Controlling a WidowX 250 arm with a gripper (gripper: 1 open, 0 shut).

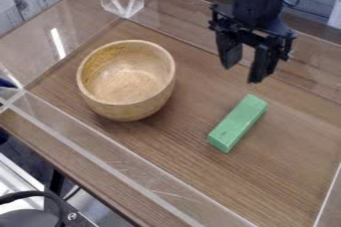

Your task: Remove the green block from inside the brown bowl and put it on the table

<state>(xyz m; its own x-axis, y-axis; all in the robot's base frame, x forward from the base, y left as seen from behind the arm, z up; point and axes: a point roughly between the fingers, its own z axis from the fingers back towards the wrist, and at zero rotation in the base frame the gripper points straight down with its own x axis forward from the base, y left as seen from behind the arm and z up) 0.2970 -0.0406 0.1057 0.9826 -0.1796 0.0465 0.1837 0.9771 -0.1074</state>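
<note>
Camera view caught the brown bowl (127, 79) empty at left, the green block (237, 122) already flat on the table (147, 161) to its right, long axis running near-left to far-right. Above and beyond it hung the gripper (249, 60), narrowed, holding nothing.

The green block (237, 123), a matte bar, lies flat on the wood-grain bench (147, 151), angled diagonally, well right of the bowl (127, 79). The tan wooden bowl sits upright, its smooth hollow bare.
</note>
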